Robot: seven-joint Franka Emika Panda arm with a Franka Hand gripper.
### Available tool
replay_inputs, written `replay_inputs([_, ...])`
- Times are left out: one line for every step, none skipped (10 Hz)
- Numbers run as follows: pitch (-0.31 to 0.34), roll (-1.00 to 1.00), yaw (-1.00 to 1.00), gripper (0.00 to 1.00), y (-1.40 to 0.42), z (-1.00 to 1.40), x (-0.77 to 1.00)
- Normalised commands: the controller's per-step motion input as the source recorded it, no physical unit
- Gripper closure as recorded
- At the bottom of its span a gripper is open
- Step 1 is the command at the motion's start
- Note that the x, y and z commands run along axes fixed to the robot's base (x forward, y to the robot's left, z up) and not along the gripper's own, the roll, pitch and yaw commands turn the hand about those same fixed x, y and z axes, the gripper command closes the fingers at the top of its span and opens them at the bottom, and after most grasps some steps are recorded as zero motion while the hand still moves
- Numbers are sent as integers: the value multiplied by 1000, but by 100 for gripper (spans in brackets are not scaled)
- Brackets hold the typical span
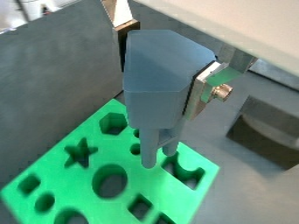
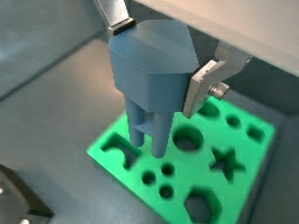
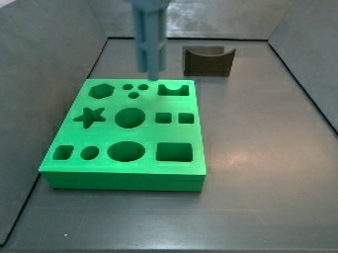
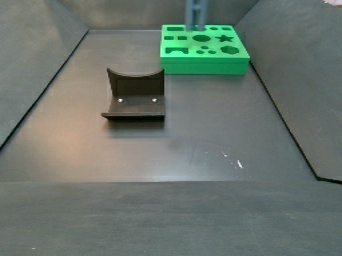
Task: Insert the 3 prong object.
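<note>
My gripper [image 2: 162,52] is shut on the blue-grey 3 prong object [image 2: 152,66] and holds it upright; it shows the same way in a wrist view [image 1: 163,61]. Silver fingers [image 2: 208,83] press its thick head from both sides. Its prongs [image 2: 146,140] hang down over the green board [image 2: 198,179], next to three small round holes [image 2: 162,177]. In a side view the object [image 3: 146,35] stands over the board's [image 3: 126,170] far edge, tips just above the small holes [image 3: 136,91]. I cannot tell if the tips touch. The gripper is out of both side views.
A dark brown block with a curved notch [image 3: 209,61] stands behind the board, and lies mid-floor in a side view [image 4: 134,95]. Grey sloping walls [image 3: 297,89] enclose the floor. The board [image 4: 205,64] sits against the far wall there, under the object [image 4: 197,12].
</note>
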Motion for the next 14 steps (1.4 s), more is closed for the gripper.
replay_inputs([-4, -217, -363, 100, 389, -469, -511])
replay_inputs([0, -199, -283, 100, 446, -369, -217])
replay_inputs([-34, -23, -277, 100, 457, -243, -366])
replay_inputs([-33, -49, -306, 100, 283, -143, -377])
replay_inputs([-19, -314, -89, 100, 0, -183, -106])
replay_inputs([0, -227, -123, 100, -166, -140, 74])
replay_inputs([1, -167, -151, 100, -200, -120, 251])
replay_inputs([14, -104, -69, 100, -100, -97, 194])
replay_inputs([0, -84, -3, 100, 23, -431, 60])
replay_inputs([0, 0, -14, 100, 46, -609, 0])
replay_inputs([-24, 0, -29, 100, 71, -631, 0])
replay_inputs([-66, -74, -66, 100, 129, -609, -183])
replay_inputs([-124, -166, -17, 100, 200, -569, -286])
replay_inputs([-44, -146, -69, 100, 134, -526, -111])
